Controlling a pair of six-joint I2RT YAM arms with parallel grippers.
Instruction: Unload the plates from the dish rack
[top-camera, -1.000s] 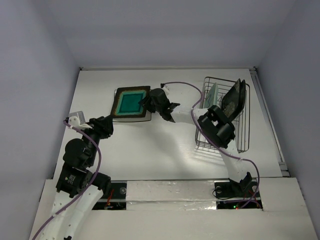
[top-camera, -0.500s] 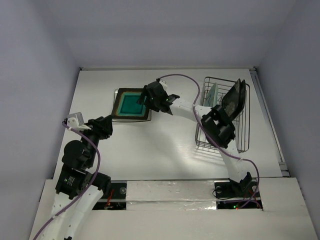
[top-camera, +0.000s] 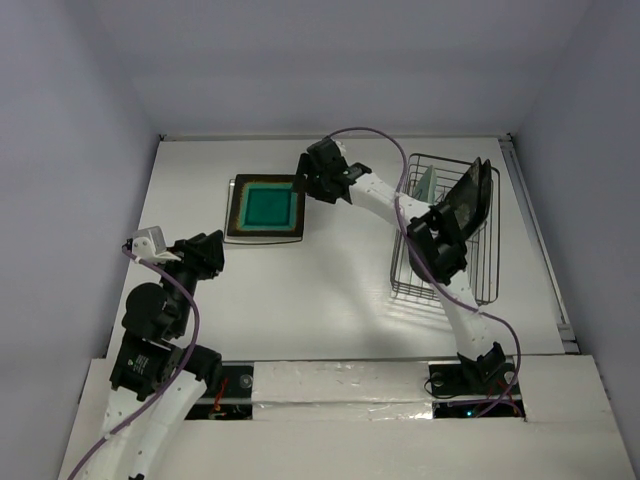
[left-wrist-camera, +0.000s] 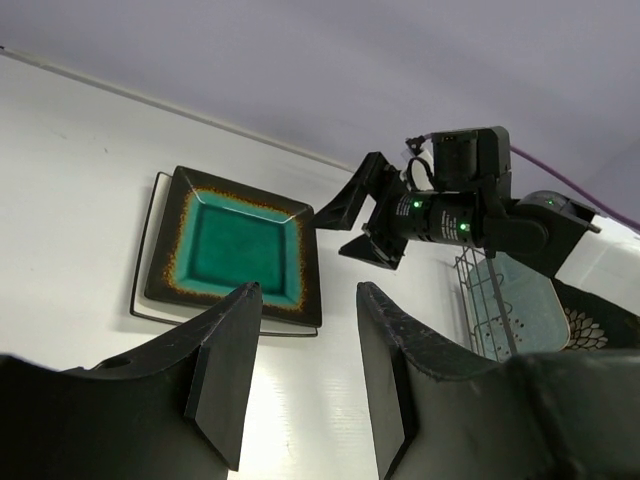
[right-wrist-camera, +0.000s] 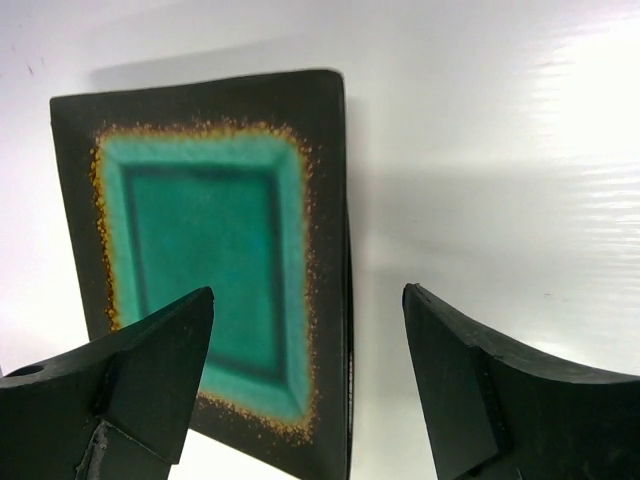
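A: Biggest first. Worktop?
B: White worktop, w/ the rack on its right side, beside the R arm
A: What's in the rack?
B: 3 plates, all on edge. Black flower plate & another dark one lean at the far right, mint plate stands just left of them
A: Other plates?
B: Teal plate lies flat at the far left-centre of the worktop, well apart from the rack. It sits on a white plate; only a thin edge of that one shows
A: R jaws?
B: Spread wide, nothing between them, hanging over the teal plate's right edge. Can't tell if they touch it, but the wrist cam shows the plate lying free below
A: L jaws?
B: Partway apart, empty, low at the worktop's left side, pointing twd the teal plate & well short of it
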